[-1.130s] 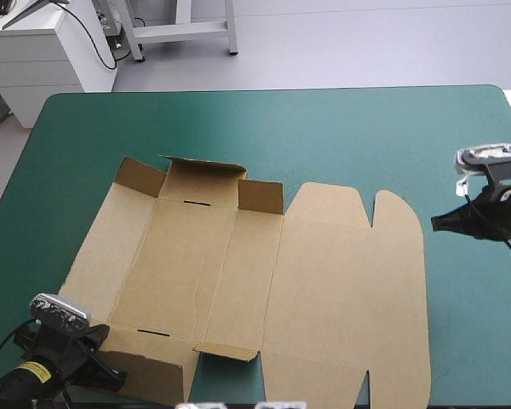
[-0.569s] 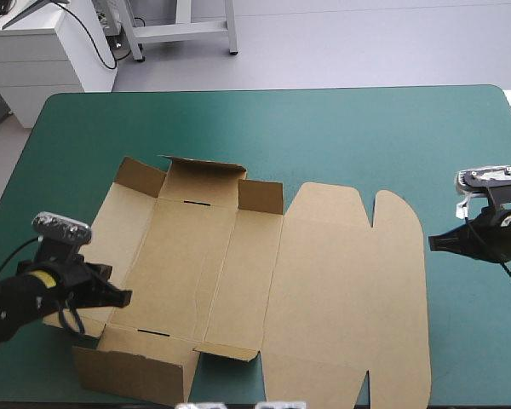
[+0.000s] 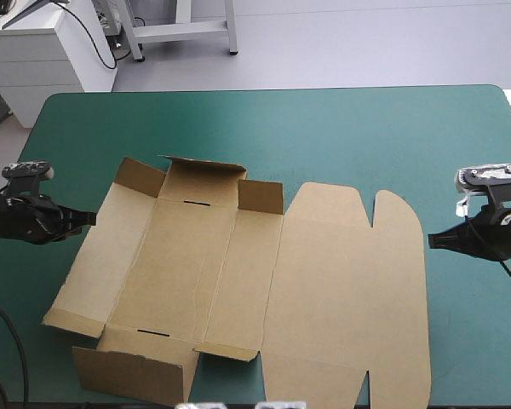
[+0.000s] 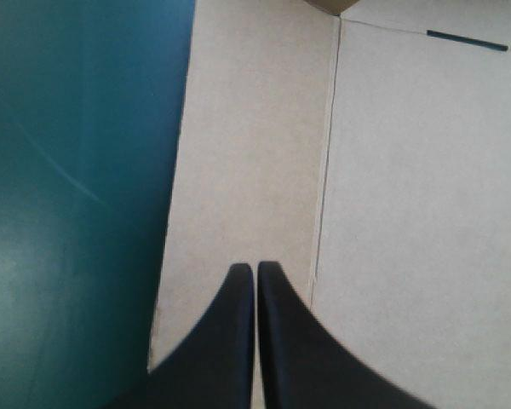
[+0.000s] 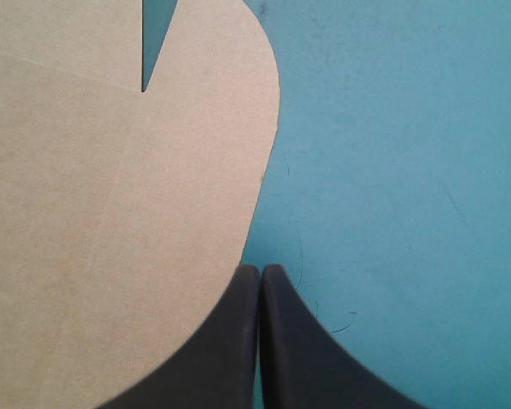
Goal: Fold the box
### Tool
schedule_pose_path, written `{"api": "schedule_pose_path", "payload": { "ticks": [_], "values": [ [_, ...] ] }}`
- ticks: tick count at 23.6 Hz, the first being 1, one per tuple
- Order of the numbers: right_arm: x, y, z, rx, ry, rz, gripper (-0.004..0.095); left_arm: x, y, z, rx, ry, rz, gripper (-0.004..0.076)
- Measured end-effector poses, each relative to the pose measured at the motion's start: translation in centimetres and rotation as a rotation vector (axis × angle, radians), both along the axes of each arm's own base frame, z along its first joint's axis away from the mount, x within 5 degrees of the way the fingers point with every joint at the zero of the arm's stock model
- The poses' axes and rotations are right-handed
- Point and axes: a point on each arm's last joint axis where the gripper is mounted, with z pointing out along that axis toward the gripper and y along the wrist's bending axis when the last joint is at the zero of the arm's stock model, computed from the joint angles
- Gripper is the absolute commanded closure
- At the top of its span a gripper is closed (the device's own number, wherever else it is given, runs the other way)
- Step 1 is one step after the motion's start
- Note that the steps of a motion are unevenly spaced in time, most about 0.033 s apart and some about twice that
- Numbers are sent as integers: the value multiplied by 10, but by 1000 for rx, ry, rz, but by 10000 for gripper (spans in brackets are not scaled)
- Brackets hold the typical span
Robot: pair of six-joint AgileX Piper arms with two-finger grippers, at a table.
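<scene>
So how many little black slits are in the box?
2. One slit lies in the box floor by the far raised wall; the other by the near wall. No more show, though the walls could hide some.

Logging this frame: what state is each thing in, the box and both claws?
box: open sheet, far and near walls partly raised on its left half, right half flat.
left claw: shut, holding nothing, over the box's left flap.
right claw: shut, holding nothing, at the box's right edge.
</scene>
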Motion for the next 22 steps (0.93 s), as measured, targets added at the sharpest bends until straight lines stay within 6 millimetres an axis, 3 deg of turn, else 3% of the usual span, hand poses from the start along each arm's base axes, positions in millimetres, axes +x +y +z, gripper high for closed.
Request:
{"api": "schedule_pose_path", "payload": {
  "ticks": [3,7,11,18,22],
  "values": [
    [1,0,1,-4,-13,2,923,-4,36,-15,-131,53,20,731],
    [2,-1,2,-11,-33,5,923,-6,75,-38,-173,101,93,731],
    [3,0,2,-7,-37,6,923,-8,80,-44,-113,129,29,678],
    [4,0,2,-10,-44,11,923,-8,80,-43,-109,117,6,300],
    [4,0,2,-12,-46,12,923,-6,77,-53,-156,123,4,277]
  ]
}}
